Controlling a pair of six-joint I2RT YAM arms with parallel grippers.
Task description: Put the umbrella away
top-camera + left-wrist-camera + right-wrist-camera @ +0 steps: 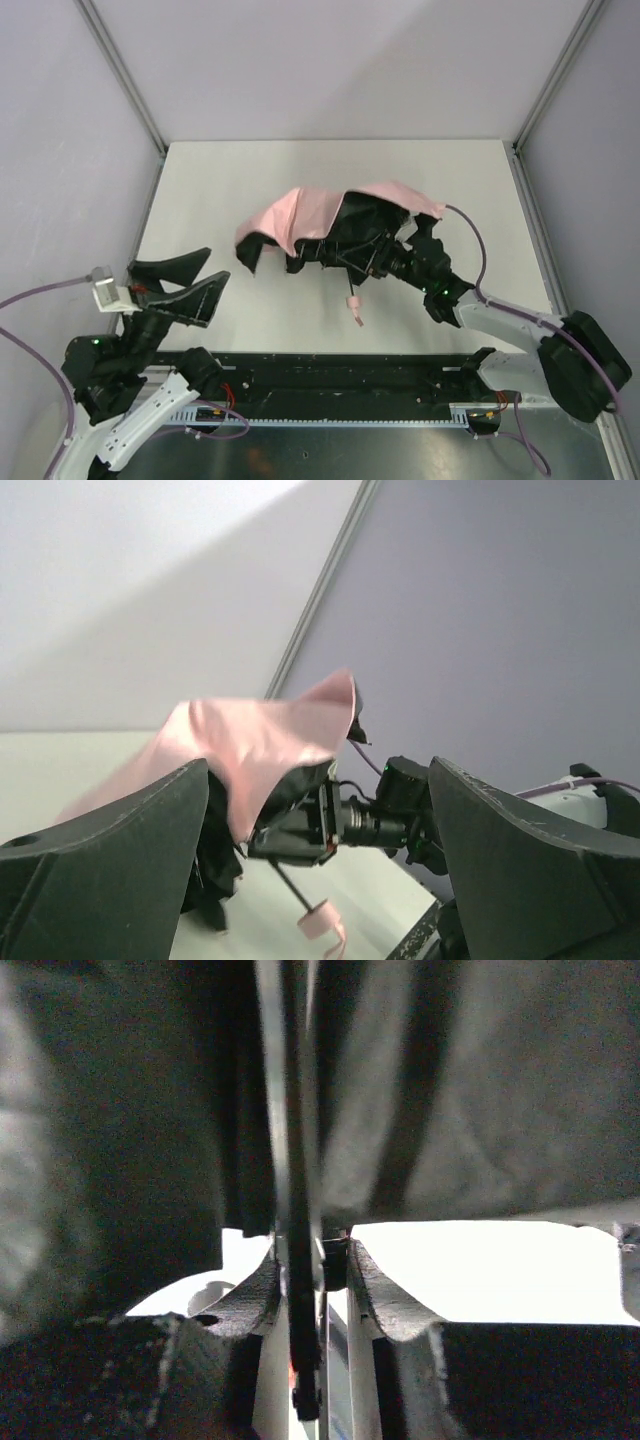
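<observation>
The umbrella [320, 215] is half open, pale pink outside and black inside, and hangs above the middle of the white table. Its thin dark shaft runs down to a small pink handle [353, 304] with a loop strap. My right gripper [372, 258] reaches in under the canopy and is shut on the umbrella's shaft and ribs. In the right wrist view the fingers [250, 1295] pinch a dark rod [300, 1290]. My left gripper [205, 272] is open and empty at the near left, apart from the umbrella. The left wrist view shows the canopy [250, 745] and handle [318, 918].
Grey booth walls [300, 60] with metal corner posts enclose the white table [450, 190]. A black rail [340, 375] with the arm bases runs along the near edge. A purple cable [475, 240] loops off the right arm.
</observation>
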